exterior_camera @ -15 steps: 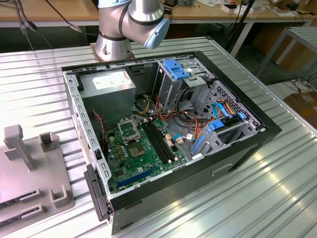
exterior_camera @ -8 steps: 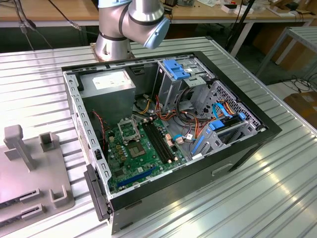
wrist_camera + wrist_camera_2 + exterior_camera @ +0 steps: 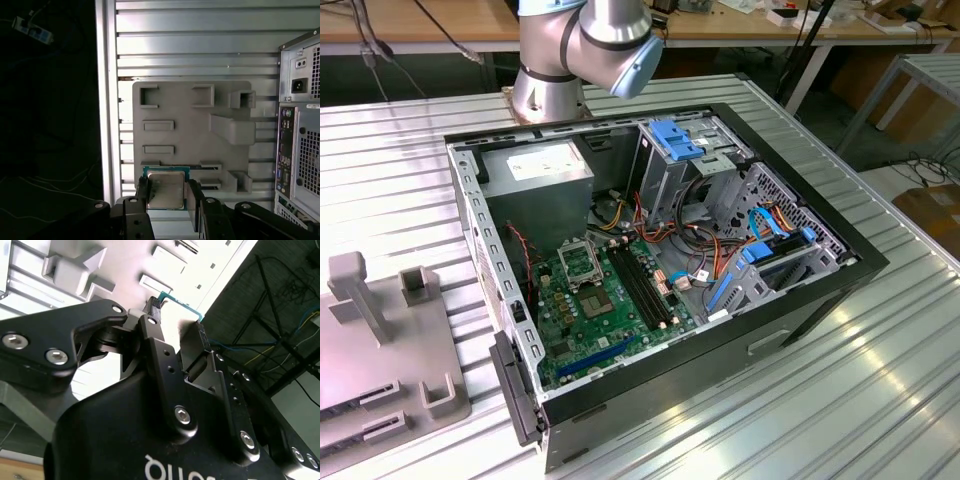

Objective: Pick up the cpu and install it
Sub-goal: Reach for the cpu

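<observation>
In the exterior view, an open black metal computer case is being carried by the ribbed silver surface. A green motherboard is lying inside it, and a flat grey moulded holder plate is lying near it at the exterior view's left. In the first wrist view, the small square cpu, dull silver-grey on top, is being held by the black gripper in front of the holder plate. In the second wrist view, the cpu is being clamped at opposite edges by the narrowly set fingers.
</observation>
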You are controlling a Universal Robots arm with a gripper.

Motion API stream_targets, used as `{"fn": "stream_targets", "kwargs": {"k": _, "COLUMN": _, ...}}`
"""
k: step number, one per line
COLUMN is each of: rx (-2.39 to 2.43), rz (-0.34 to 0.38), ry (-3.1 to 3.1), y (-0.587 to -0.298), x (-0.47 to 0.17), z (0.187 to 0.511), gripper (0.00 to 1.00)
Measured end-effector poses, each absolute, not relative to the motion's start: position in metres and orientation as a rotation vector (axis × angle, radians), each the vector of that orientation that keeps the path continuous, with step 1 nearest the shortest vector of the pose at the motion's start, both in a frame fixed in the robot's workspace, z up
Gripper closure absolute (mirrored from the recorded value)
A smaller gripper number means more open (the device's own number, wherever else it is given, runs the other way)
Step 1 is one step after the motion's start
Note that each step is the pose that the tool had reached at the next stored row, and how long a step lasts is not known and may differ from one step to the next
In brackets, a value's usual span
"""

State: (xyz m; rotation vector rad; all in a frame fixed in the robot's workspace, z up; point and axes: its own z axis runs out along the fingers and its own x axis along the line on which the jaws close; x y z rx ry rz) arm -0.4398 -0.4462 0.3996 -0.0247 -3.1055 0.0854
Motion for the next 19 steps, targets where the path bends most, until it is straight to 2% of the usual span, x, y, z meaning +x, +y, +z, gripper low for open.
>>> {"fn": "stream_targets", "kwargs": {"k": 19, "rx": -0.025, "rz": 0.085, "ry": -3.106, "y": -0.446, "x": -0.408, "z": 0.400, "gripper": 0.58}}
